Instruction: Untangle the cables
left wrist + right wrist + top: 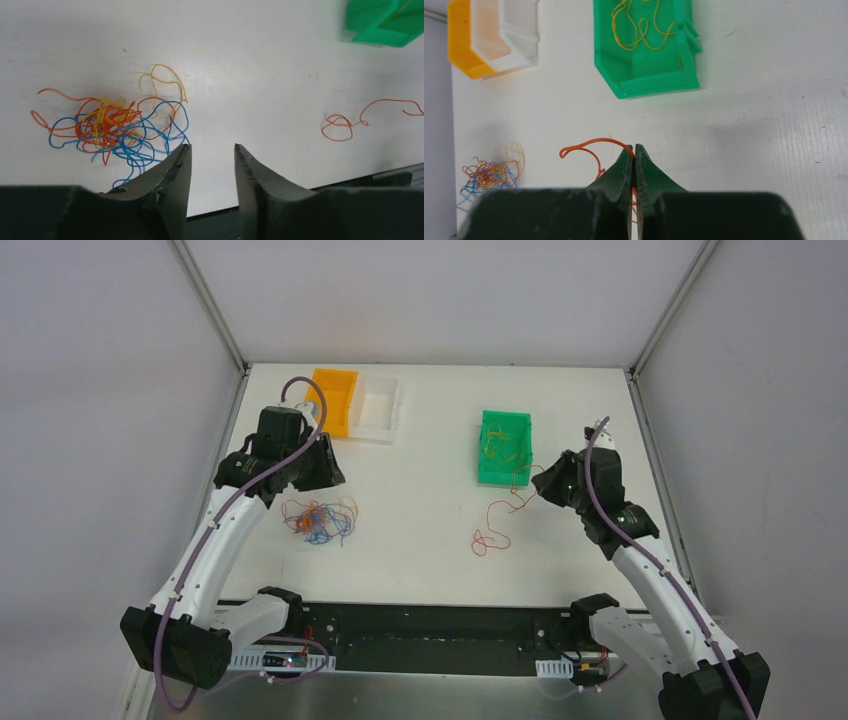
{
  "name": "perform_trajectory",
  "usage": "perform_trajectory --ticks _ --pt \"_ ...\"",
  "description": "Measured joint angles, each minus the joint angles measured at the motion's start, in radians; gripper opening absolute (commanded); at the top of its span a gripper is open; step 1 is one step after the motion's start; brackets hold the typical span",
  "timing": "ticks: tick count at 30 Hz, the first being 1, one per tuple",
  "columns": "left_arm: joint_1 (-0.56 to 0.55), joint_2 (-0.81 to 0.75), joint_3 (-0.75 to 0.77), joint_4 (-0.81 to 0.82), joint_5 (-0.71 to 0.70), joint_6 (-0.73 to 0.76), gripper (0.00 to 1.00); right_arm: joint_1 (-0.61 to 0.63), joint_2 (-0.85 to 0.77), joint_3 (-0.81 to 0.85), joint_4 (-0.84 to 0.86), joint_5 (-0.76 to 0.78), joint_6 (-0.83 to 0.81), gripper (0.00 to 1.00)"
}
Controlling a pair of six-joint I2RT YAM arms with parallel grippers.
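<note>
A tangle of blue, orange-red and yellow cables [318, 521] lies on the white table at the left. It also shows in the left wrist view [107, 127] and the right wrist view [489, 176]. My left gripper [328, 472] is open and empty, hovering just beyond the tangle, with the tangle to the left of its fingertips [212, 147]. My right gripper [541, 481] is shut [634, 148] on one end of a single orange-red cable [596, 139]. This cable trails down to curled loops on the table [490, 540], apart from the tangle.
A green bin [503, 478] holding yellow cables [639, 25] stands just left of my right gripper. An orange bin [335, 400] and a white bin [380, 405] stand side by side at the back left. A black rail [430, 625] runs along the near table edge.
</note>
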Motion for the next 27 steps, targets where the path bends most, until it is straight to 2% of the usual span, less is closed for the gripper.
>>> perform_trajectory --ticks 1,2,4,7,12,16,21,22,25,27 --pt "0.0 0.002 -0.005 0.009 0.028 0.004 0.66 0.0 0.003 0.014 -0.007 -0.025 -0.003 0.03" --pt "0.0 0.003 -0.011 0.018 0.071 0.006 0.77 0.0 0.006 0.029 -0.016 -0.045 -0.006 0.05" --pt "-0.002 0.003 -0.021 0.034 0.127 0.007 0.87 0.0 0.013 0.057 -0.032 -0.073 -0.009 0.06" --pt "-0.02 0.003 -0.032 0.052 0.179 -0.005 0.91 0.0 0.018 0.069 -0.045 -0.085 -0.013 0.0" --pt "-0.135 0.005 -0.044 0.085 0.196 -0.012 0.91 0.006 0.028 0.039 -0.064 -0.138 -0.013 0.0" --pt "-0.234 0.017 -0.086 0.149 0.2 -0.048 0.92 0.067 0.042 -0.016 -0.092 -0.142 -0.008 0.0" --pt "-0.356 0.09 -0.159 0.259 0.192 -0.13 0.93 0.137 0.045 -0.083 -0.129 -0.123 0.02 0.18" --pt "-0.383 0.112 -0.167 0.28 0.19 -0.147 0.93 0.145 0.047 -0.091 -0.133 -0.121 0.027 0.24" --pt "-0.459 0.181 -0.174 0.333 0.168 -0.189 0.96 0.174 0.064 -0.103 -0.135 -0.117 0.051 0.51" --pt "-0.501 0.224 -0.174 0.374 0.16 -0.218 0.99 0.195 0.09 -0.104 -0.135 -0.114 0.064 0.63"
